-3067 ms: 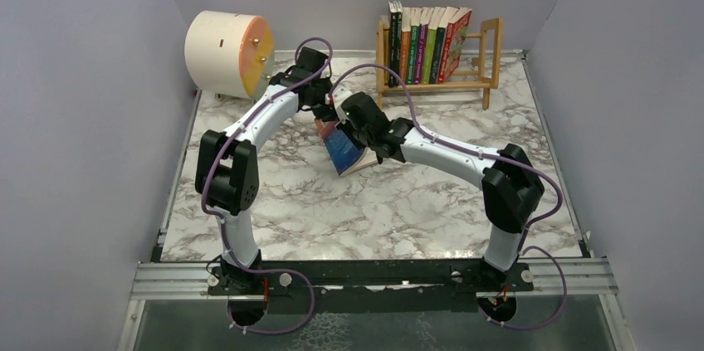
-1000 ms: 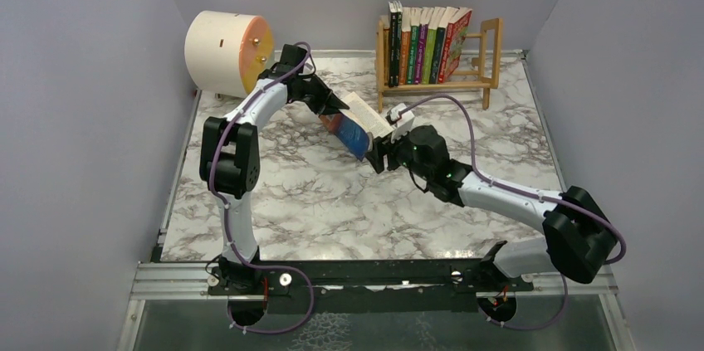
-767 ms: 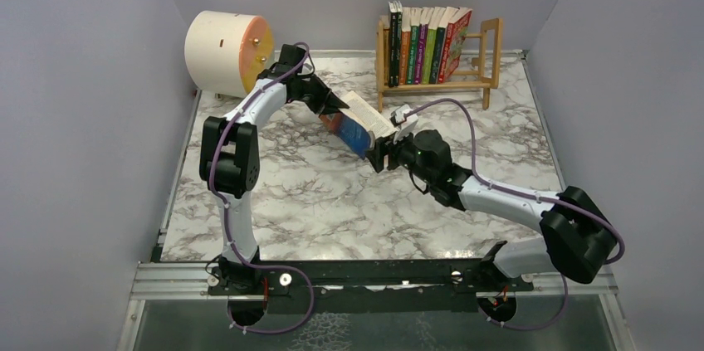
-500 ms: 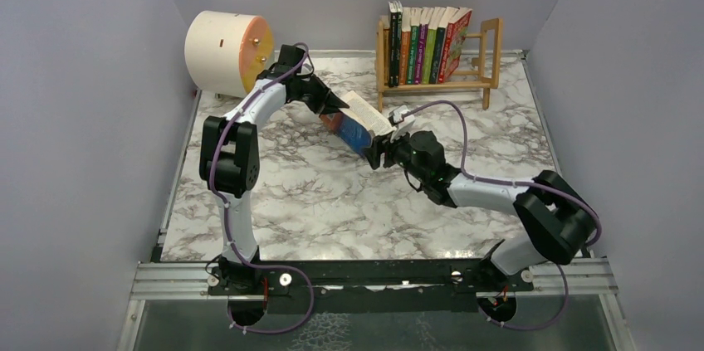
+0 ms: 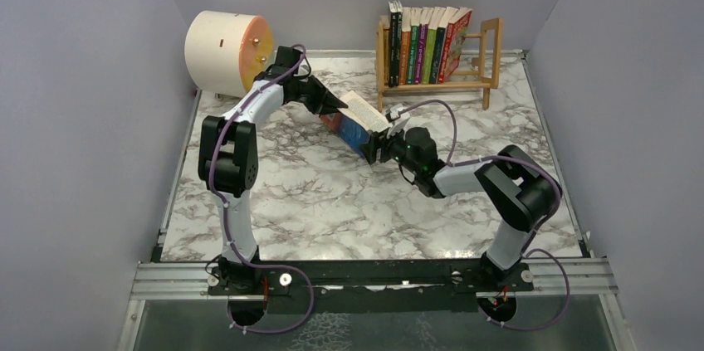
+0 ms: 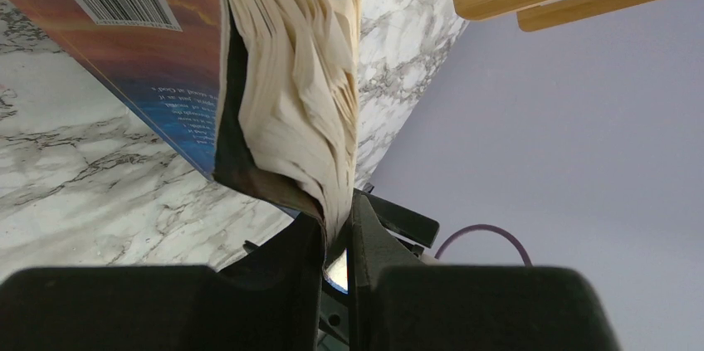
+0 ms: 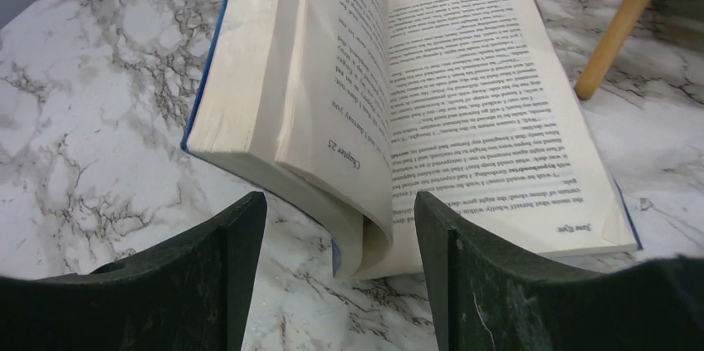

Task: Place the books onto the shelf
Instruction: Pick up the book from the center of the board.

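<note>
Blue cover and pale pages: the blue book (image 5: 355, 124) hangs open between my two arms, near the middle of the marble tabletop (image 5: 332, 202). It tilts, with its high end toward the left arm (image 5: 249, 106) and its low end toward the right arm (image 5: 465, 173).

The left jaws are closed tight on a thin bunch of pages at the top of the book. From the left wrist I see the black fingers (image 6: 282, 285) pinching the paper, and the rest of the pages fan out away from them. The back cover has a barcode on it.

The right jaws are open. Their two fingers (image 7: 224, 276) stand on each side of the low corner of the book, and I see a gap between them and the paper. The page facing me says Chapter 25. I cannot tell if the low corner touches the tabletop.

The shelf (image 5: 491, 42) stands at the far edge of the tabletop, close to the blue book. A row of books (image 5: 419, 46) stands in its left and middle part. A red book (image 5: 456, 40) at the right end of the row leans left on the others.

A cream drum (image 5: 217, 52) with an orange face sits at the far left.
</note>
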Controlling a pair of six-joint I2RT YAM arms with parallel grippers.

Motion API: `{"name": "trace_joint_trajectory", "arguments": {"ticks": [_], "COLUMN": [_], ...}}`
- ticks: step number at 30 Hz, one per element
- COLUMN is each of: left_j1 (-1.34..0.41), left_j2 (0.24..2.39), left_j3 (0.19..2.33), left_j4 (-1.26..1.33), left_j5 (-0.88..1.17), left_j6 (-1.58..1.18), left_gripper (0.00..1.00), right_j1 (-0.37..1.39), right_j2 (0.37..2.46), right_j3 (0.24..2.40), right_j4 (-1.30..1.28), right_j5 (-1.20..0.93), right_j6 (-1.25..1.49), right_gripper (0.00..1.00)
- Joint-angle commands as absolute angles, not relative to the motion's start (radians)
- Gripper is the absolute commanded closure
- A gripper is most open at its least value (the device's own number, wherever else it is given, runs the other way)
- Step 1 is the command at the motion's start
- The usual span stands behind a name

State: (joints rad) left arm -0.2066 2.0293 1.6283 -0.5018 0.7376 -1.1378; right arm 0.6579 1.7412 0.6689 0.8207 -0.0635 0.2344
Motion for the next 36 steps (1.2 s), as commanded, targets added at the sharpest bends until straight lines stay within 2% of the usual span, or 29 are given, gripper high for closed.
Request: {"name": "trace_joint_trajectory", "arguments": {"ticks": [1, 7, 13, 21, 22, 24, 26, 27, 31, 36], "left_j1": [-0.192, -0.183, -0.174, -0.162, -0.16, -0.157, -0.154, -0.152, -0.134, -0.099], "left_j2": [2.021, 2.018, 2.01, 1.995, 1.992, 1.987, 1.984, 1.982, 1.978, 1.969], "left_j3": [1.614, 1.59, 1.581, 1.553, 1.549, 1.543, 1.535, 1.534, 1.558, 1.633], "left_j4": [-0.424, -0.391, -0.367, -0.33, -0.326, -0.321, -0.311, -0.307, -0.296, -0.344], "left_j5": [0.837, 0.865, 0.881, 0.897, 0.898, 0.899, 0.898, 0.899, 0.911, 0.901], "left_j6": [-1.173, -1.199, -1.22, -1.251, -1.254, -1.259, -1.262, -1.262, -1.245, -1.172], "left_gripper": [1.0, 1.0, 1.0, 1.0, 1.0, 1.0, 1.0, 1.0, 0.99, 0.92], "right_j1": [0.658, 0.658, 0.657, 0.658, 0.657, 0.658, 0.658, 0.658, 0.658, 0.656], "right_j2": [1.806, 1.876, 1.921, 1.97, 1.974, 1.977, 1.97, 1.963, 1.91, 1.796], "right_j3": [0.722, 0.771, 0.776, 0.768, 0.764, 0.751, 0.743, 0.745, 0.799, 0.945], "right_j4": [0.939, 0.962, 1.005, 1.059, 1.069, 1.091, 1.098, 1.085, 0.901, 0.448], "right_j5": [-0.139, -0.121, -0.099, -0.089, -0.089, -0.082, -0.075, -0.074, -0.059, -0.027], "right_j6": [0.248, 0.258, 0.283, 0.294, 0.297, 0.304, 0.307, 0.305, 0.28, 0.207], "right_gripper": [0.36, 0.38, 0.55, 0.6, 0.63, 0.83, 0.98, 0.99, 0.99, 0.99]}}
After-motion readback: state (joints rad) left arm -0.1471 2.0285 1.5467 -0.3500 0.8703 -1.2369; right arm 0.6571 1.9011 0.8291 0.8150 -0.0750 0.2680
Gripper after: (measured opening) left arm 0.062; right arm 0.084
